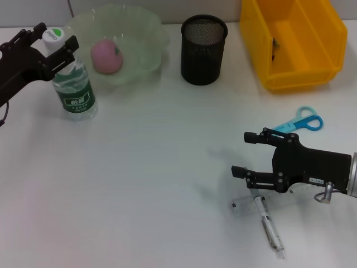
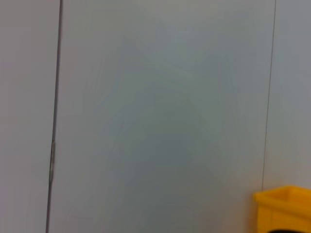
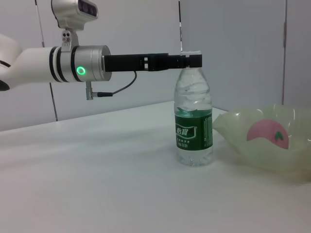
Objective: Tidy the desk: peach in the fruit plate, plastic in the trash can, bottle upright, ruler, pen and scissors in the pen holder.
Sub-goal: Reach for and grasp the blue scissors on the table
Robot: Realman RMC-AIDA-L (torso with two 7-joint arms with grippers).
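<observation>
Left end effector point(image 1: 54, 44), upper left of the head view: its fingers sit on either side of the neck of the bottle point(image 1: 72, 84), just under the white cap, opened wide about it as far as the head and right wrist views show. The bottle stands upright on the table point(image 1: 139, 167), just beside the fruit plate point(image 1: 150, 28); the right wrist view confirms it vertical with its base on the surface.

Right end effector point(image 1: 245, 153), lower right of the head view: fingers spread wide and holding nothing, hovering over the table just above the ruler point(image 1: 242, 205) and the pen point(image 1: 270, 229). The pen lies across the ruler. The scissors point(image 1: 301, 120), with blue handles, lie on the table beyond this arm, between it and the yellow bin point(image 1: 334, 25).

Progress, as judged from this arrangement: the peach point(image 1: 106, 56) already rests in the fruit plate, and the bottle appears righted, needing only the gripper's withdrawal. The black mesh pen holder point(image 1: 203, 53), upper centre, looks empty, so ruler, pen and scissors remain. No loose plastic is visible on the table; a small dark item in the bin cannot be identified.
</observation>
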